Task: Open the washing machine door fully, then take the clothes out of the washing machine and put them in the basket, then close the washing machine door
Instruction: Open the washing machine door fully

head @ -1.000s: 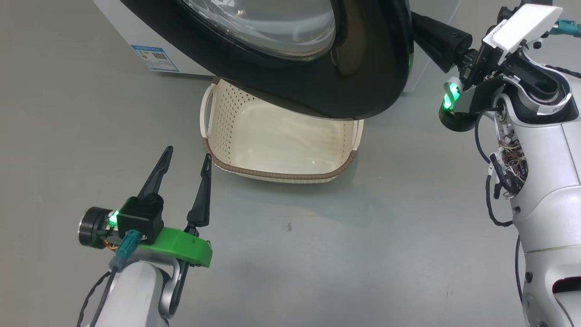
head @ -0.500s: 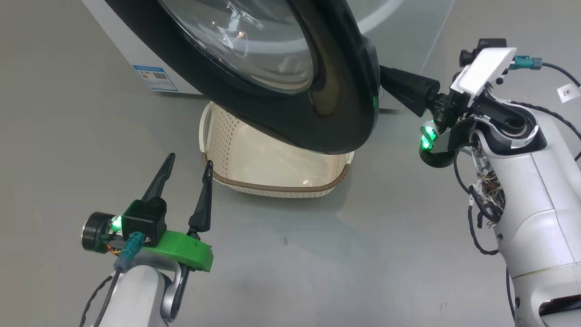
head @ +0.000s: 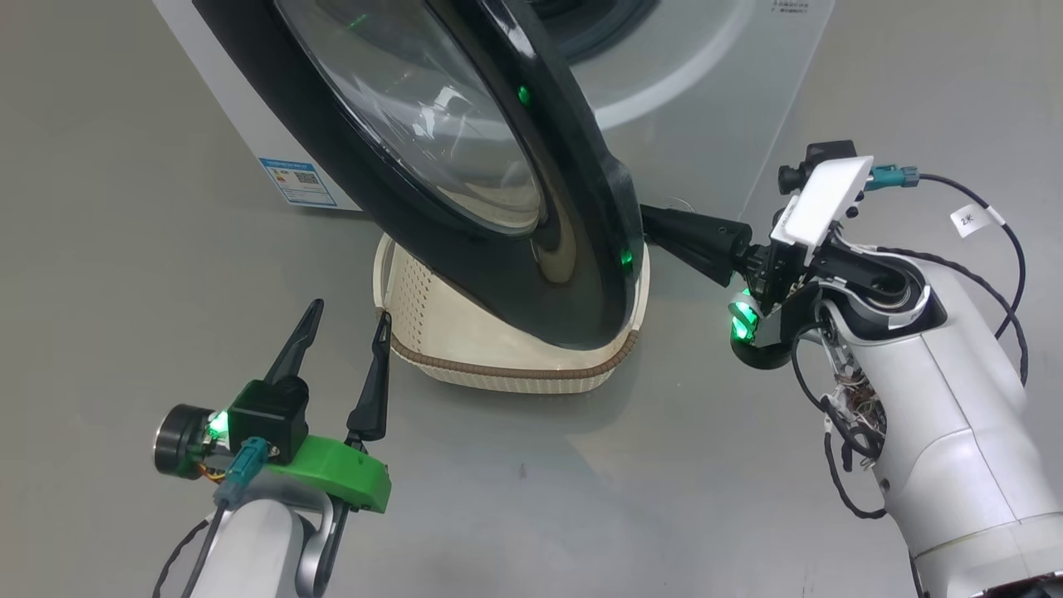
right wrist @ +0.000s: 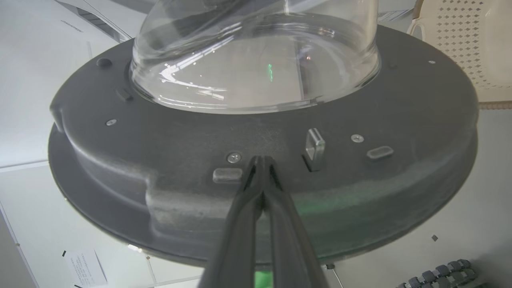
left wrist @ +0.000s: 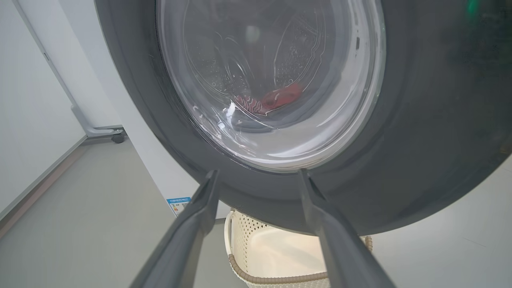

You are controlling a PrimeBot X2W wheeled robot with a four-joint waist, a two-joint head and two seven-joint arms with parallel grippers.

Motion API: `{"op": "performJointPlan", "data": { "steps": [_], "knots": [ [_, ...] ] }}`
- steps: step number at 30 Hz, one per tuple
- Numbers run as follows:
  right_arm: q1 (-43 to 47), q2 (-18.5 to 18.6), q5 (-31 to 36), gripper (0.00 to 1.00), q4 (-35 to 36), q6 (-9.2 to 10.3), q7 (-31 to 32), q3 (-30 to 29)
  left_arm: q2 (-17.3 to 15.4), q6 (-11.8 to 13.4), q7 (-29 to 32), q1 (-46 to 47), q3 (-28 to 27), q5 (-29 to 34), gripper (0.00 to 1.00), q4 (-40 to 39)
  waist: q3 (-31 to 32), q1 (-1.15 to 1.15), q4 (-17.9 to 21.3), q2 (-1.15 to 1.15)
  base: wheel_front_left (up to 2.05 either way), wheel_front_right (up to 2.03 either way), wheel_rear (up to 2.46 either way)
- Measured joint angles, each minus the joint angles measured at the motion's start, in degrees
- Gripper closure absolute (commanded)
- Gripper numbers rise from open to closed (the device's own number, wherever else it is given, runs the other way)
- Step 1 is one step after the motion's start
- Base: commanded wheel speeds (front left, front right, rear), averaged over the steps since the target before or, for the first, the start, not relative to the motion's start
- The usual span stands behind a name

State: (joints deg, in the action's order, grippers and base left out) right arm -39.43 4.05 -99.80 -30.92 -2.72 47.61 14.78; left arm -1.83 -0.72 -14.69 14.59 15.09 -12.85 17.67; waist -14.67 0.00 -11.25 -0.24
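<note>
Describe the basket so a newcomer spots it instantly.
Find the white washing machine with its big black-rimmed door swung open. On the floor right under that door sits the basket: cream, perforated, with a brown woven-look rim.

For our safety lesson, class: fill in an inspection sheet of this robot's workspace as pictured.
Surface: smooth grey floor.
Job's things: washing machine door partly open, hanging over the cream basket; red clothes inside the washing machine, seen through the glass; basket's visible part holds nothing.
Clutter: one dark speck on the floor.
Grippers: left end effector open, holding nothing; right end effector shut, tips at the door's inner face.
Cables: tagged black cable and exposed wires on the right arm.
Surroundings: white wall, wheeled stand base.
</note>
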Motion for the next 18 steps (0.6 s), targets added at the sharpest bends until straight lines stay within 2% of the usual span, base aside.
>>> {"op": "performJointPlan", "data": {
  "steps": [11,18],
  "knots": [
    [2.97,-0.19,-1.74,1.00,-0.26,-0.71,0.08,3.11,-0.01,0.00,0.00,-1.33,0.07,0.08,0.00,0.16,3.09,0.00,-0.66,0.00,0.00,0.00,0.00],
    [4.59,-0.21,-5.24,1.00,0.29,-0.76,0.07,6.21,-0.02,0.00,0.00,-1.85,0.59,0.08,0.00,0.43,4.48,0.00,-1.22,0.00,0.00,0.00,0.00]
  ]
}}
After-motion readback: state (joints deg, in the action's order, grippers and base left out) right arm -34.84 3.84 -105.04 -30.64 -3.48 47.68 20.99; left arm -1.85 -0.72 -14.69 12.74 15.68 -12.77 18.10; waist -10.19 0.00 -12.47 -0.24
